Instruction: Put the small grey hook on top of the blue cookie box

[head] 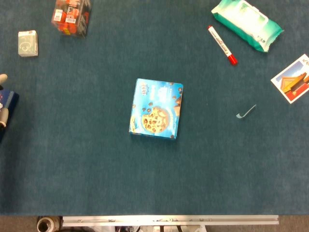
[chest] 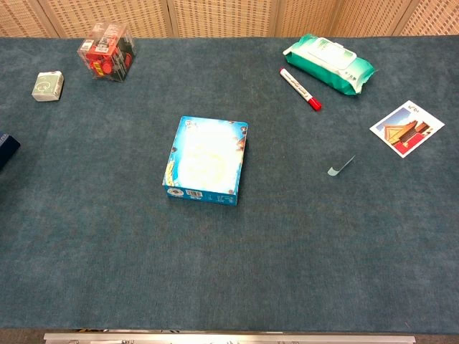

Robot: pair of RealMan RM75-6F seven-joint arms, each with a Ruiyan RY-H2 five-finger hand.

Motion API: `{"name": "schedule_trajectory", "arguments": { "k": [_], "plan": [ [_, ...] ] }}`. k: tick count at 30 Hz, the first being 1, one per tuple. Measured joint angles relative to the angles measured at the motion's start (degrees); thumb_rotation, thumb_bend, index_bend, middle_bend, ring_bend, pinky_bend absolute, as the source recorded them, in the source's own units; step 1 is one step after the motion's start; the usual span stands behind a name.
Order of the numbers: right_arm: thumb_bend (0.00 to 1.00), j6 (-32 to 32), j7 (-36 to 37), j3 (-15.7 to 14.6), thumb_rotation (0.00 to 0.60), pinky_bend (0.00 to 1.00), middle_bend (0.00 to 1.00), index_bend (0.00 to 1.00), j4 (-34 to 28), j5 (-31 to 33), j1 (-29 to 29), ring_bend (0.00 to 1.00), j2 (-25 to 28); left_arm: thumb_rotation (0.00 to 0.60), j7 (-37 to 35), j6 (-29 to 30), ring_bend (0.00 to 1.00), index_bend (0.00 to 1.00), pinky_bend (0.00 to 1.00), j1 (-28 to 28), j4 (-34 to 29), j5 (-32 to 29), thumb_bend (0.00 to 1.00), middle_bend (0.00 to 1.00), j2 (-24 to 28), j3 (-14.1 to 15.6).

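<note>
Lying on the desk, untouched: small grey hook, well apart from blue cookie box. Right robot hand not visible; cannot tell its state.

The cookie box is lying flat at the middle of the worktop. The hook is lying well apart to its right. Far right, a marker is lying just left of a wipes pack, with a card sitting nearer, by the right edge. Far left, 2 small packages are sitting apart.
</note>
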Motion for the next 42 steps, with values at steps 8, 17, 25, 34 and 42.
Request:
{"name": "schedule_trajectory", "arguments": {
  "k": [8, 17, 25, 34, 42],
  "plan": [
    [0.18, -1.9, -0.2, 0.4, 0.6, 0.22, 0.31, 0.18, 0.2, -0.3, 1.6, 0.15, 0.0, 0.6, -0.1, 0.0, 0.32, 0.19, 0.23, 0.1, 0.1, 0.2, 0.37, 0.35, 0.0, 0.1],
    [0.18, -9.0, -1.7, 0.3, 0.6, 0.22, 0.33, 0.33, 0.9, -2.9, 6.5, 0.15, 0.9, 0.6, -0.1, 0.3, 0.32, 0.19, 0.23, 0.4, 0.0, 0.4, 0.37, 0.35, 0.0, 0.4],
    [0.19, -14.7, -3.7, -1.4, 0.6, 0.22, 0.34, 0.43, 6.8, -5.3, 10.8, 0.17, -3.3, 0.6, -0.3, 0.3, 0.32, 0.19, 0.23, 0.5, 0.2, 0.5, 0.37, 0.35, 0.0, 0.6],
    [0.23, -18.6, -5.5, -4.4, 0.6, 0.22, 0.34, 0.49, 14.8, -8.1, 13.6, 0.17, -10.7, 0.6, -0.8, 0.1, 0.32, 0.19, 0.23, 0.5, 0.5, 0.8, 0.37, 0.35, -0.2, 0.9],
    [0.26, -20.8, -7.8, -5.6, 0.6, 0.03, 0.3, 0.5, 20.9, -9.4, 15.9, 0.1, -17.2, 0.6, -1.6, 0.3, 0.32, 0.19, 0.23, 0.8, 1.1, 1.0, 0.37, 0.35, -0.3, 1.0]
  ]
}}
